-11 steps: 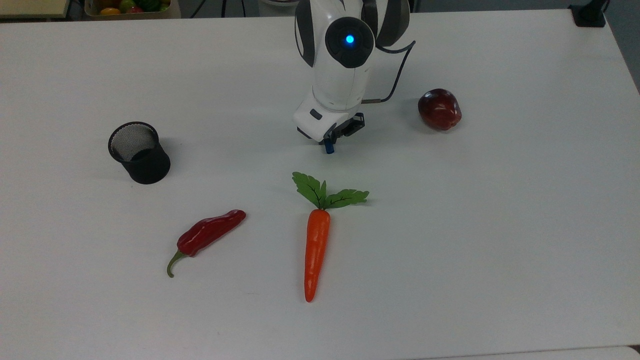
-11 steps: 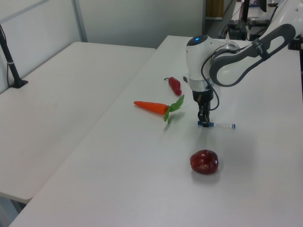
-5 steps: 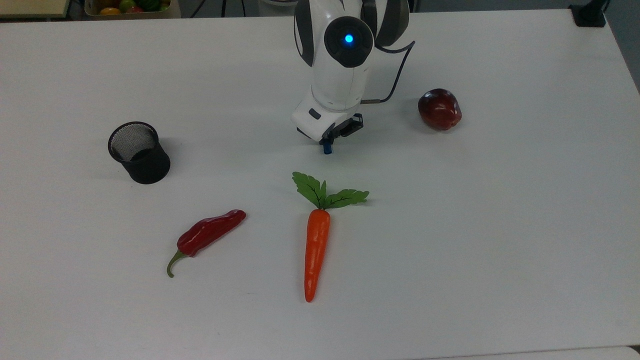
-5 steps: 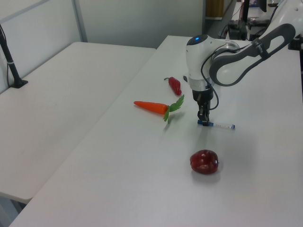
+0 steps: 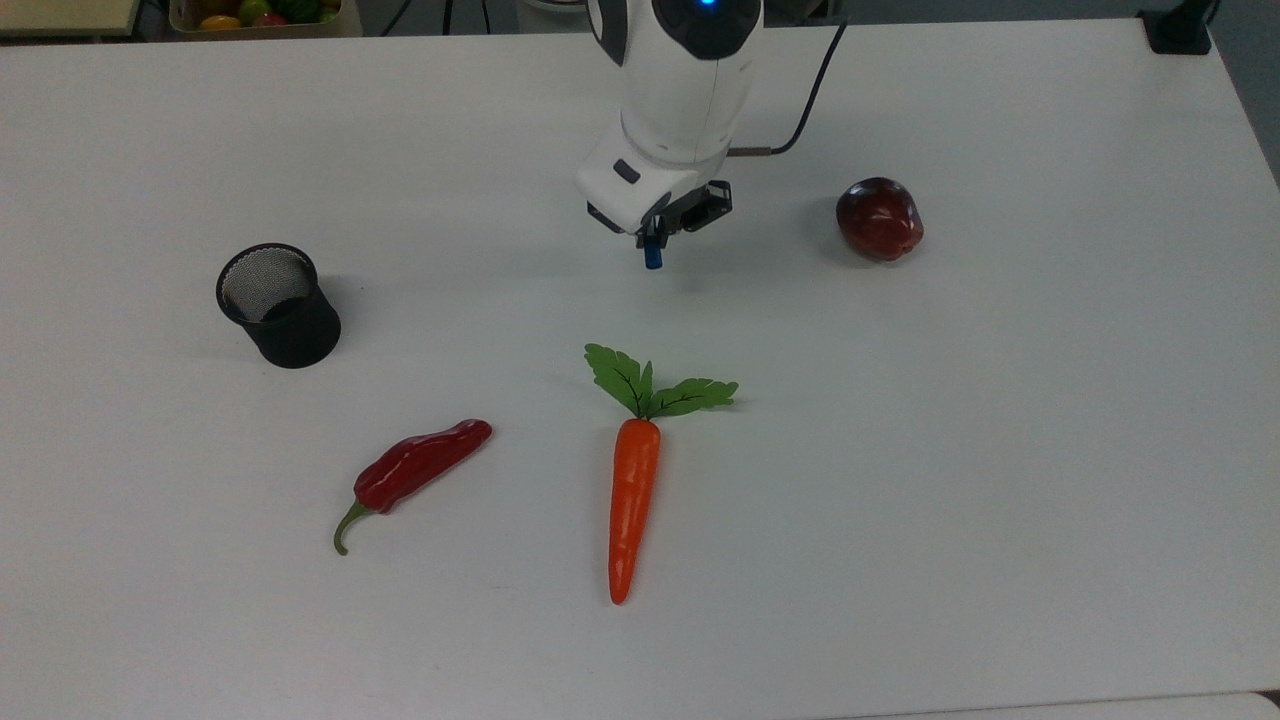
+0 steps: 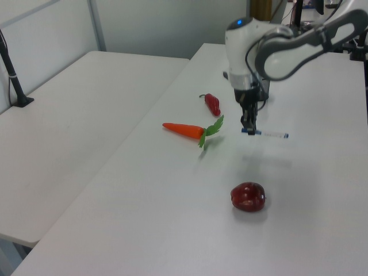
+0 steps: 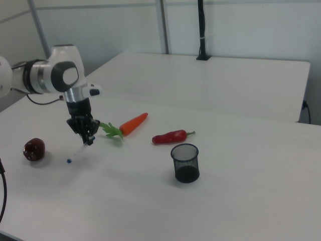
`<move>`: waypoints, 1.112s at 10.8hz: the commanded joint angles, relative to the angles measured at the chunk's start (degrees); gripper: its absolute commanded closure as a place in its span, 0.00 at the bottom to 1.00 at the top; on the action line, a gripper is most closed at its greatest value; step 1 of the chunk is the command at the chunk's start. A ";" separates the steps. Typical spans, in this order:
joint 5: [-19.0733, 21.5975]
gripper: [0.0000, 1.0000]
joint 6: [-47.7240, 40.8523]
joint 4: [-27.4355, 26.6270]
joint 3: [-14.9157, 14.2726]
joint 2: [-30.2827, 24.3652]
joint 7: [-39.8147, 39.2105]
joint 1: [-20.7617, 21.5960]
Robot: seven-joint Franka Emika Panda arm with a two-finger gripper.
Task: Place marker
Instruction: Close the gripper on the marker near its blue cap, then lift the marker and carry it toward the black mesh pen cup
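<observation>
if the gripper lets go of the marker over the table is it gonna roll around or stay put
The marker looks thin and round, so it would probably roll a little on the smooth table. It looks stiff and light. The gripper holds it only at the blue cap end, so the free end may drop first.

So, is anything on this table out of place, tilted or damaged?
Nothing looks damaged or spilled. The mesh pen cup stands upright; the chili, carrot and apple lie apart. The gripper holds the marker by its capped end, off the table.
</observation>
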 commanded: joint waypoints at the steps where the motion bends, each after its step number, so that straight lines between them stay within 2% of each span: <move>1: 0.08 0.93 -9.50 6.30 -0.34 -4.37 1.20 0.32; 3: 0.17 0.93 -13.72 9.30 -0.34 -7.19 1.11 0.15; 6: 0.17 0.93 -15.32 10.37 -1.21 -8.34 0.58 -0.64; 8: 0.09 0.93 -15.24 10.72 -1.48 -8.60 -1.86 -5.36; 12: -0.18 0.93 -14.62 10.72 -1.48 -8.25 -13.19 -16.88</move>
